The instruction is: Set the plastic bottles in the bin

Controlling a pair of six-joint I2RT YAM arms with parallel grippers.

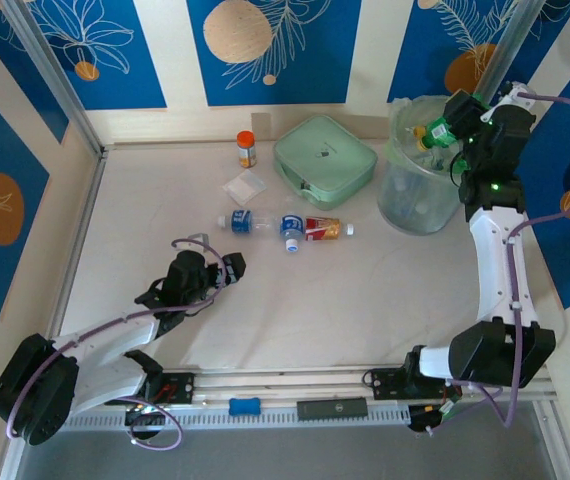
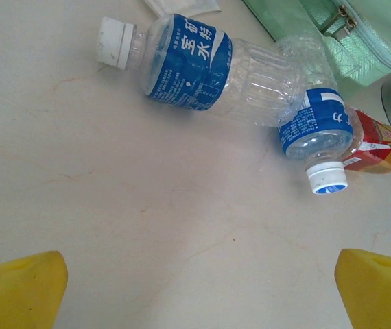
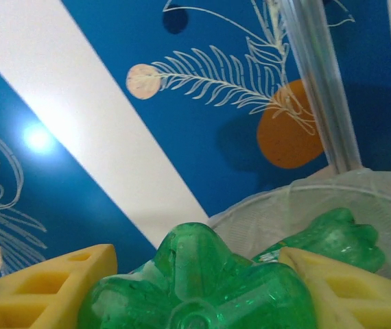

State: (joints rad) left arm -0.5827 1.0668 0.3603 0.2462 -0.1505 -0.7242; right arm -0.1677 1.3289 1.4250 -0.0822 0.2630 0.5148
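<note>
Green bottle (image 3: 195,281) sits clamped in my right gripper (image 3: 195,301) over the bin (image 1: 410,205) (for dropping); left gripper (image 2: 199,288) gapes toward the blue-labelled bottle (image 2: 209,75).

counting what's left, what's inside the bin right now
A green bottle lies inside the bin, behind the held green bottle in the right gripper. That bottle and the bag cover anything deeper.

Left arm lies low, stretched forward, left gripper (image 2: 199,291) with fingers spread wide — right arm rears upright, right gripper (image 1: 447,125) clamped on a green bottle (image 3: 202,274).
</note>
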